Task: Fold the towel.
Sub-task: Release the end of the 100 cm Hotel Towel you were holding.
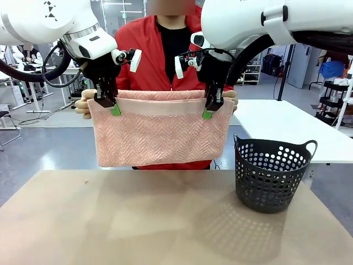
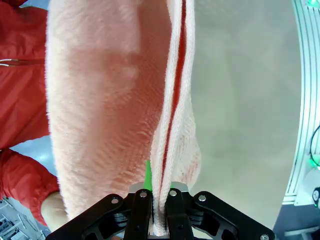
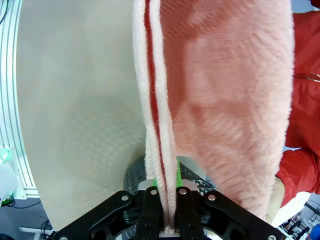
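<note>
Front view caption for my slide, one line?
Both jaws pinch the towel above the table; a person holds its top corners.

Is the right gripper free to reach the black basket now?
Probably not: the right gripper is shut on the towel, which the left gripper also holds. Otherwise the way to the basket looks open.

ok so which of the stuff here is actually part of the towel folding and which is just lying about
In the job:
- towel
- robot's left hand and robot's right hand, both shut on its upper edge
- person's hands, holding it at the far side

Just lying about:
- black basket, standing on the table
</note>
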